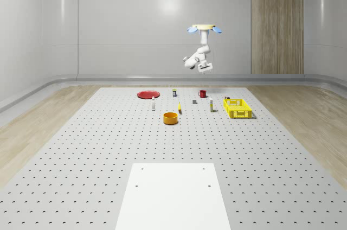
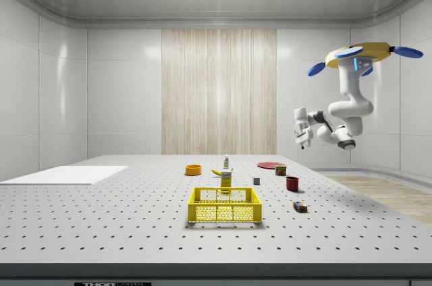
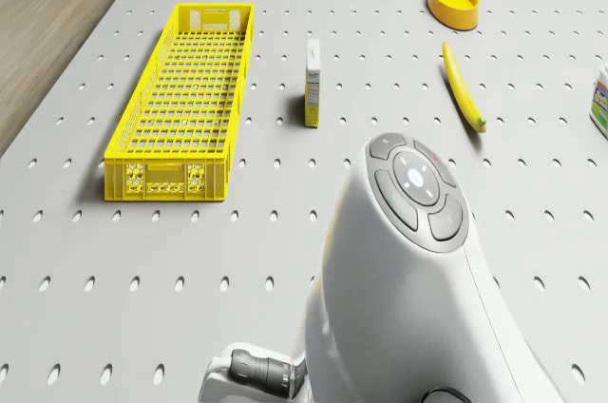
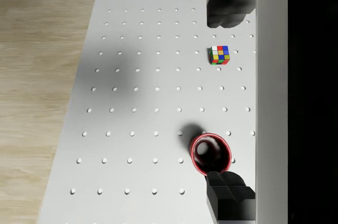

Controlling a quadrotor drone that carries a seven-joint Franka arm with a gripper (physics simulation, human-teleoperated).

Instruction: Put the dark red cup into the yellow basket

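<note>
Standing upright on the perforated table [image 1: 97, 148], the dark red cup [image 1: 202, 94] occupies the upper centre-right of the whole-scene view, well apart from the yellow basket [image 1: 237, 108], which lies lower and further right. In the side view the cup [image 2: 292, 183] sits right of centre, with the basket [image 2: 225, 206] at lower centre. In the wrist view the cup [image 4: 210, 153] appears at lower right, open mouth up, nothing visible inside.

Gripper [image 4: 227, 100] state: the two fingers stand wide apart, one fingertip [image 4: 228, 7] at the upper right of the wrist view, the other [image 4: 229, 196] at the lower right, its tip overlapping the cup's rim in the picture. Nothing is held. The side view shows the gripper [image 2: 302, 132] well above the table.

Drone [image 1: 205, 29] position: hovering high over the far part of the table, roughly above the cup.

Progress: judged from these views, no step is complete. Descent, grasp, carry and release into the basket all remain.

Containers:
- Basket [image 3: 184, 104]: its mesh floor shows bare; nothing inside.
- Orange bowl [image 1: 171, 117], centre of the whole-scene view: empty.
- Red plate [image 1: 147, 95], upper centre-left: nothing seen on it.

A coloured puzzle cube [image 4: 219, 55] lies near the cup.
</note>
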